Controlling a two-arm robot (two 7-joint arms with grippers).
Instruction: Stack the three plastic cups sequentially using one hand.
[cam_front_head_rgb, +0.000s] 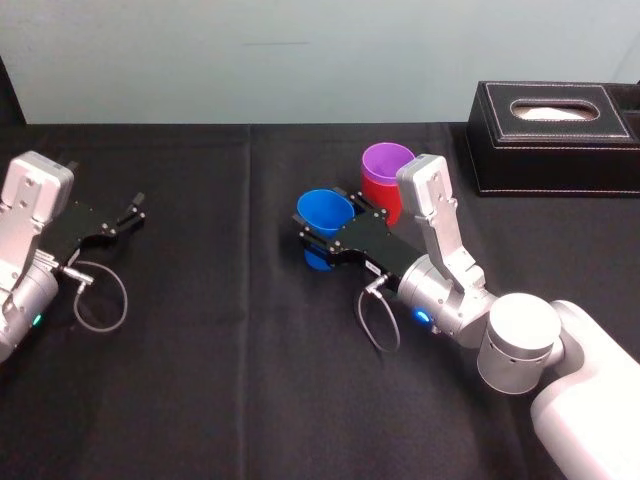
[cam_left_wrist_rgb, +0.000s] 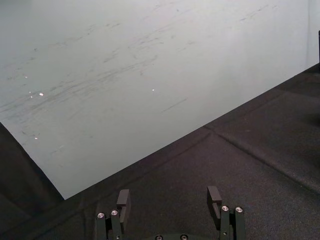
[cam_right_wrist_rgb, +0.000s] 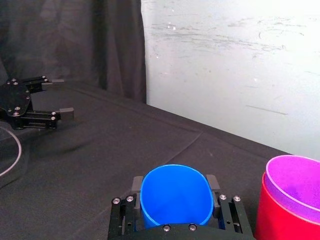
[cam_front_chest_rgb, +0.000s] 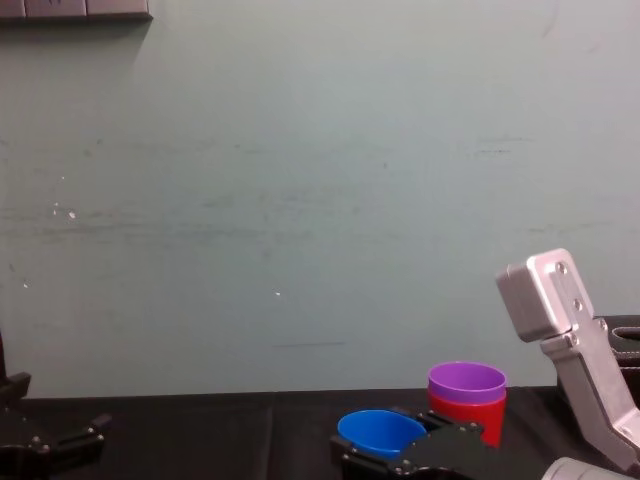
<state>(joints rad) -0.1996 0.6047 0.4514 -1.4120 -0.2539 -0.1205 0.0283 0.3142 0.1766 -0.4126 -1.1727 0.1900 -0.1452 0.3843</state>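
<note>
We see the right gripper (cam_front_head_rgb: 325, 238) clamped on a smooth tapered blue plastic cup (cam_front_head_rgb: 325, 212). One flat black finger (cam_right_wrist_rgb: 136, 184) presses each flank, and the cup's mouth faces up. The jaws are spread only as wide as the cup's body.

Just beside it, on the robot's right and a little farther back, stands a red plastic cup (cam_front_head_rgb: 382, 202). A purple plastic cup (cam_front_head_rgb: 388, 160) is nested inside it, its rim standing proud of the red one. We cannot tell whether the blue cup touches the red one.

Beyond the pair, towards the far right corner, sits a black stitched tissue box (cam_front_head_rgb: 555, 135), near the table's back edge below the pale wall (cam_front_chest_rgb: 300, 200).

On the robot's left of the blue cup the black tablecloth (cam_front_head_rgb: 220, 340) lies bare. Across that stretch, well apart, the left gripper (cam_front_head_rgb: 133, 212) rests low over the cloth, its fingers (cam_left_wrist_rgb: 123, 200) spread wide and holding nothing.
</note>
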